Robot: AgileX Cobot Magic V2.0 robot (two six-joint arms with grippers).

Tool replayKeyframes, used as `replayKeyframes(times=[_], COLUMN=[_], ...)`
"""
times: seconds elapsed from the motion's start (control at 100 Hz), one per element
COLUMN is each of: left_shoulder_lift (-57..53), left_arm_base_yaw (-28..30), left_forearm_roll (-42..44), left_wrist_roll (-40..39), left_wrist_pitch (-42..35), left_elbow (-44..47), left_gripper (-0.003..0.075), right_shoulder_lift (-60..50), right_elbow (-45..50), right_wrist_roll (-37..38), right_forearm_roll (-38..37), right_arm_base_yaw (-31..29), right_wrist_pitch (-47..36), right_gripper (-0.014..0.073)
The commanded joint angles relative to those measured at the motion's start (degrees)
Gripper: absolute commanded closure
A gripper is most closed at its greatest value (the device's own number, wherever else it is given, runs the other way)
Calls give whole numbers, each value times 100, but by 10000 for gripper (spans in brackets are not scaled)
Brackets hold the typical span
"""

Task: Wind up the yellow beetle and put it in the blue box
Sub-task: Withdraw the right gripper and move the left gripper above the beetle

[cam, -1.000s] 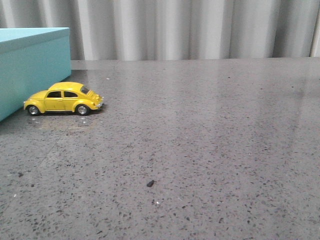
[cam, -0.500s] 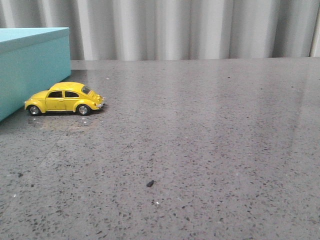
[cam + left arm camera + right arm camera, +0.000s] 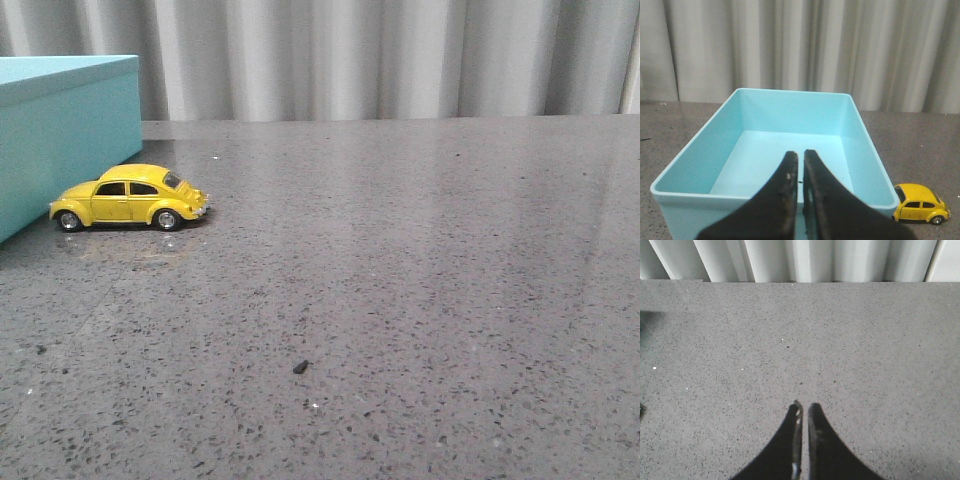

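The yellow beetle (image 3: 128,198) stands on its wheels on the grey table, right beside the blue box (image 3: 60,130) at the far left of the front view. In the left wrist view the blue box (image 3: 865,165) is open on top and empty, with the beetle (image 3: 920,204) just outside its corner. My left gripper (image 3: 801,155) hangs above the box's near rim, shut with nothing held. My right gripper (image 3: 805,406) is shut and empty over bare table, away from both. Neither gripper shows in the front view.
A small dark speck (image 3: 300,367) lies on the speckled grey table (image 3: 420,280). A pale pleated curtain (image 3: 380,55) closes off the far edge of the table.
The beetle has crept very slightly to the right along the box; both my grippers have moved higher.
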Motion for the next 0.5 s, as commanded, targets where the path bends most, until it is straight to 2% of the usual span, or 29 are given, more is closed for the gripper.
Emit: replayKeyframes(times=[0.0, 0.23, 0.49], left_shoulder_lift=[421, 1353, 2409], left_arm_base_yaw=[-27, -27, -27], left_forearm_roll=[-59, -59, -59], left_wrist_roll=[10, 24, 312], left_wrist_pitch=[-297, -164, -106], left_elbow=[-378, -996, -1736], left_gripper=[741, 741, 741], right_shoulder_lift=[-422, -1393, -2079], right_elbow=[192, 1040, 1459], right_wrist_roll=[-46, -46, -46], right_forearm_roll=[35, 35, 35], right_arm_base_yaw=[-12, -12, -15], right_wrist_pitch=[-663, -1152, -1017], right_gripper=[655, 655, 655])
